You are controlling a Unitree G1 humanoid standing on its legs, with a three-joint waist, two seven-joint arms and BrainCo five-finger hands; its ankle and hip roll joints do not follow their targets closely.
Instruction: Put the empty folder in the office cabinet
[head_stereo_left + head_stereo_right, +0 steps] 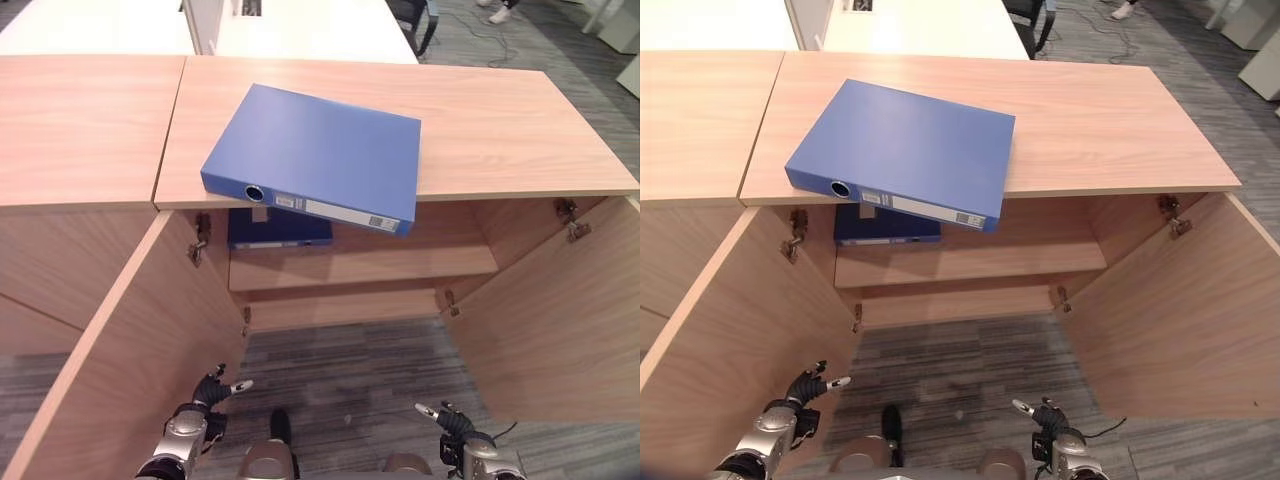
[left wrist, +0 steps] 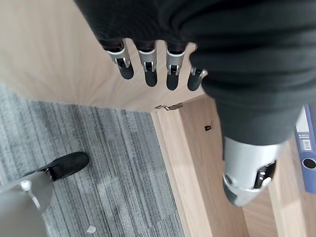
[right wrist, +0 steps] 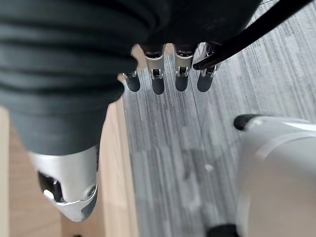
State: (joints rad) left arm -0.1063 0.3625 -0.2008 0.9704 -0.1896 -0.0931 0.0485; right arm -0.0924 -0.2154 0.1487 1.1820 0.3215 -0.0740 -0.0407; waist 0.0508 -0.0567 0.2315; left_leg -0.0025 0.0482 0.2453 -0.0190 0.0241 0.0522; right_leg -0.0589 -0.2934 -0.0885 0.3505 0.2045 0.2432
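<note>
A blue folder [image 1: 315, 150] lies flat on the wooden cabinet top [image 1: 500, 130], spine toward me, its near corner jutting over the front edge. Below it, a darker blue folder [image 1: 280, 230] rests on the left end of the shelf [image 1: 400, 262] inside the cabinet. My left hand [image 1: 205, 395] hangs low by the left door, fingers [image 2: 148, 69] straight and empty; the blue folder's spine [image 2: 308, 148] shows past its thumb. My right hand [image 1: 455, 420] hangs low on the right above the carpet, its fingers [image 3: 158, 81] relaxed and holding nothing.
Both cabinet doors stand swung out toward me: the left door [image 1: 130, 340] and the right door [image 1: 560, 310]. Grey carpet [image 1: 350, 370] lies between them. A neighbouring cabinet [image 1: 80, 120] adjoins on the left. A white desk [image 1: 300, 30] and a chair [image 1: 415, 20] stand behind.
</note>
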